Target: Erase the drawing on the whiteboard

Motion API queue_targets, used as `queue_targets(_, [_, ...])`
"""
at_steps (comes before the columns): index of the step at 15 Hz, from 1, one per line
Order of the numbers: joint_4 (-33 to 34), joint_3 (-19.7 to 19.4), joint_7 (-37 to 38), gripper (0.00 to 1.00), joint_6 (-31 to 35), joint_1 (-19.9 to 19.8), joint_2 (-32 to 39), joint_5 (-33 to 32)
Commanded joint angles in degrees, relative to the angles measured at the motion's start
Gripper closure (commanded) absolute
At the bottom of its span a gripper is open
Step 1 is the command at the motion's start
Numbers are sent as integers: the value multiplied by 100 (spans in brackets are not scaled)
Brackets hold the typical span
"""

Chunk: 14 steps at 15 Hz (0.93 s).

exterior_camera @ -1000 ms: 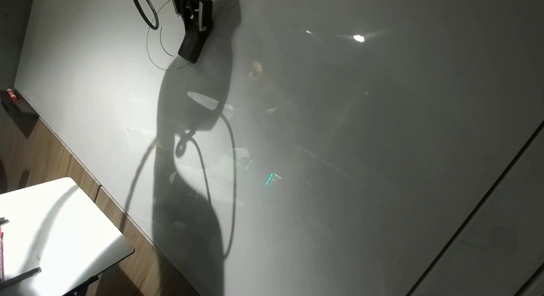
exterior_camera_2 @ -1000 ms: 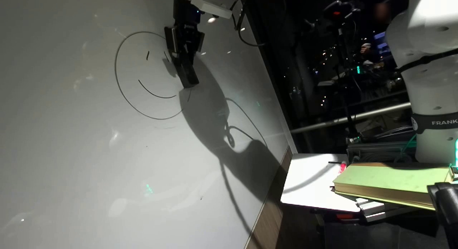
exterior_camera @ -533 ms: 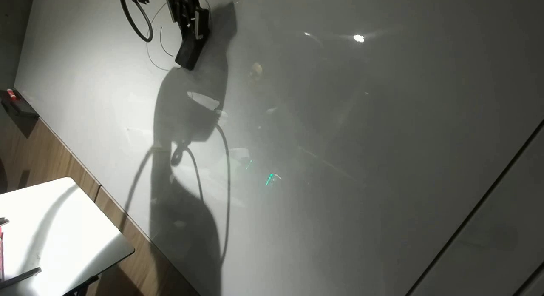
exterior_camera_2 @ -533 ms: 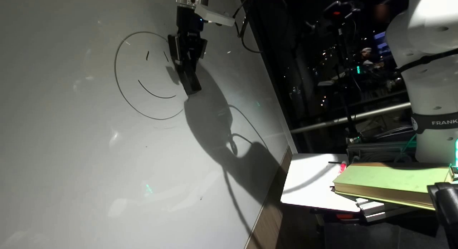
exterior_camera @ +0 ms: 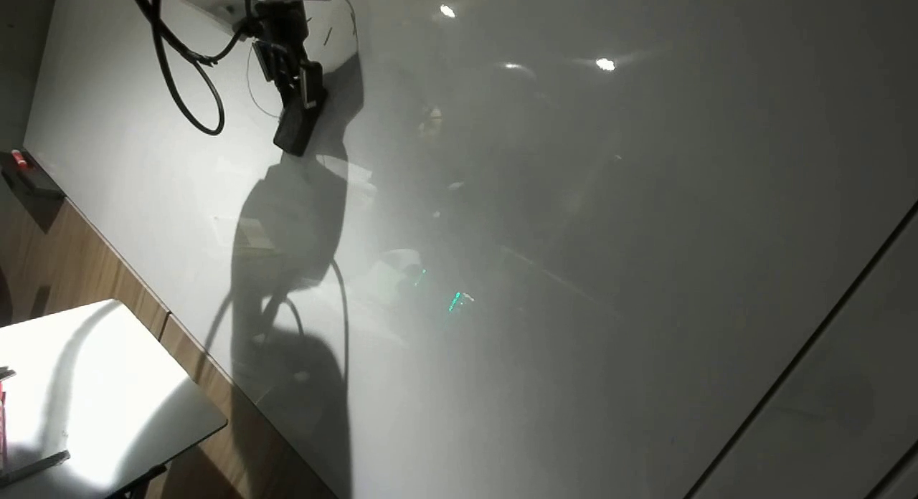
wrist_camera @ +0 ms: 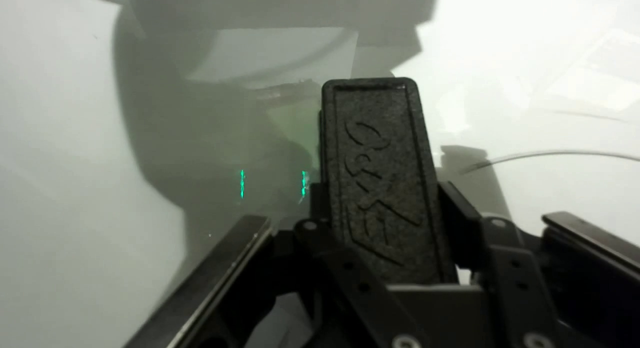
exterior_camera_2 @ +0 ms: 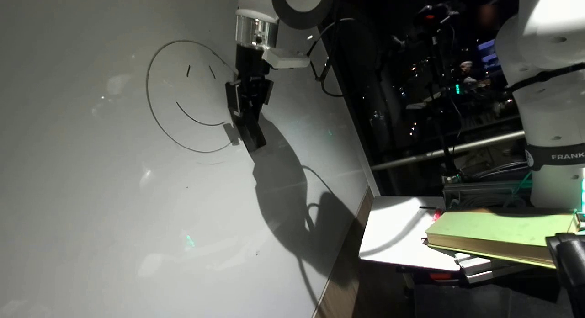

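The whiteboard point(exterior_camera_2: 91, 208) fills much of both exterior views point(exterior_camera: 574, 234). The drawing point(exterior_camera_2: 201, 123) is a thin dark smiley face with a circle, two eye strokes and a curved mouth. Its circle is broken at the lower right beside my gripper. Part of the circle also shows in the wrist view point(wrist_camera: 565, 153). My gripper point(exterior_camera_2: 249, 110) is shut on a dark block eraser point(wrist_camera: 375, 138), with a finger on each side. The eraser point(exterior_camera_2: 252, 136) is tilted against or close to the board at the drawing's right edge; contact cannot be told.
A small white table point(exterior_camera_2: 388, 231) stands below the board, with a green book point(exterior_camera_2: 493, 231) at its side. A wood strip point(exterior_camera: 100, 248) runs under the board. A black cable point(exterior_camera: 172, 90) hangs from the arm. A large arm shadow point(exterior_camera_2: 283, 194) lies on the board.
My gripper and eraser have moved down the board along the drawing's right side, and the shadow moved with them. A short circle piece visible below the eraser a second ago is no longer seen.
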Motion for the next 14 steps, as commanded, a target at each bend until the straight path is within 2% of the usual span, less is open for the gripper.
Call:
queue_targets(1, [360,300,430,70,655,-323,689,-462])
queue_targets(7, [941,401,819,70,506,-756,967,-1165])
queue_targets(14, [999,376,1124,70,246,-770,679,-1406])
